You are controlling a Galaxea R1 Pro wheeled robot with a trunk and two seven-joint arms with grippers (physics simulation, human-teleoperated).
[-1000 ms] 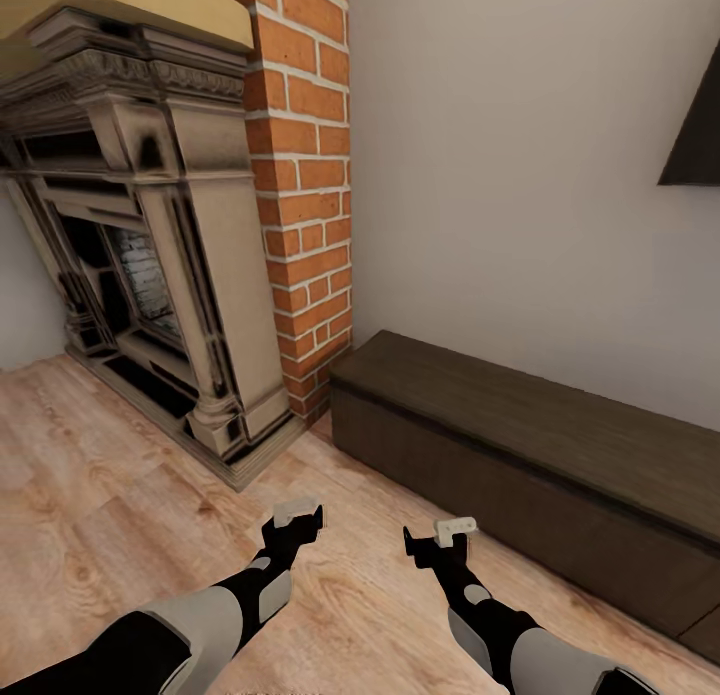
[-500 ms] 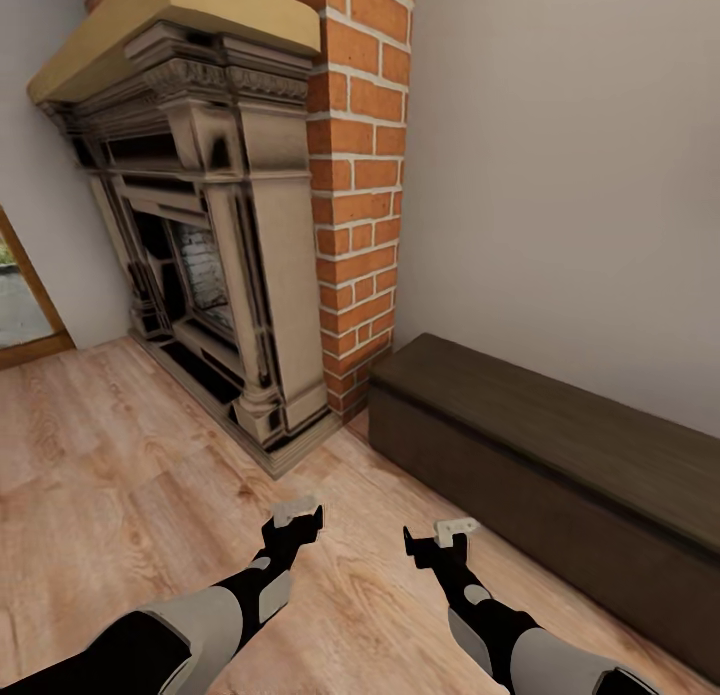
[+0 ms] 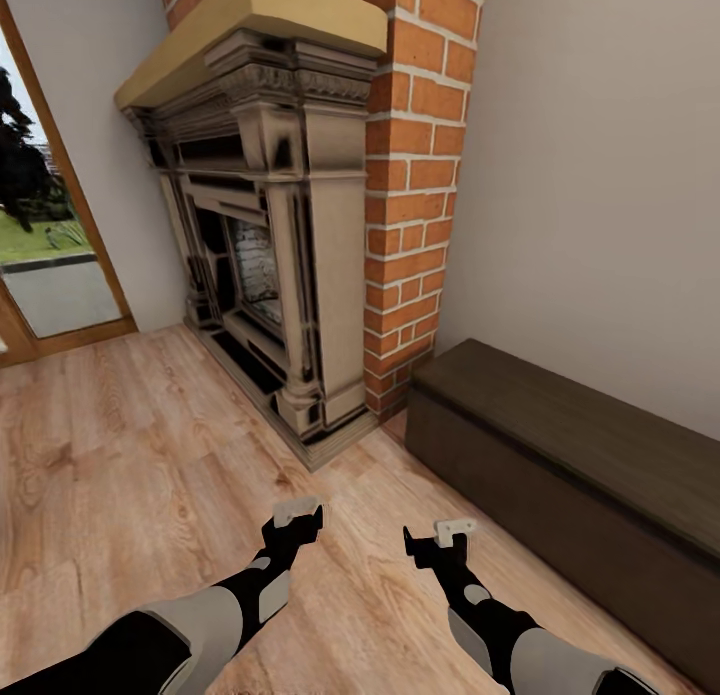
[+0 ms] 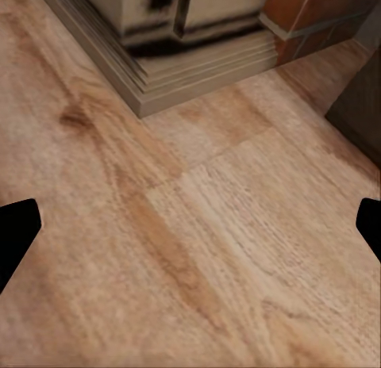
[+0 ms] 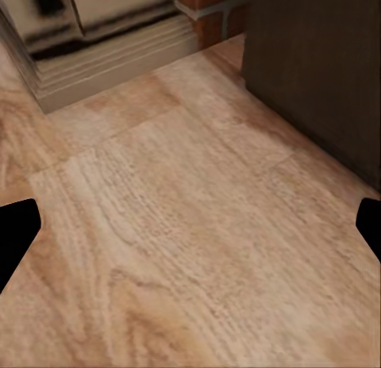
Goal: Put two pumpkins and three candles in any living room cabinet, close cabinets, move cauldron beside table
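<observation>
Both grippers hang low over the wooden floor with nothing in them. In each wrist view the dark fingertips sit at the far edges of the picture with bare planks between, so the jaws of the left gripper and the right gripper stand wide apart.

What has changed over the last second is the view, not the arms. The whole scene has slid rightward across the head camera: the fireplace and its brick column have drifted toward the middle, a glazed door with greenery outside has come in beyond the left jaws, and the dark shape once high on the wall has gone out of frame. The arms hold the same pose, so I judge the robot is turning to its left.

Ahead of the right jaws and off to their outer side lies the cabinet, its fronts shut on the part that shows; it is sliding toward the edge as the turn goes on. Pumpkins, candles, cauldron and table are not before the jaws here, so this looks like travel in search of them rather than handling.
</observation>
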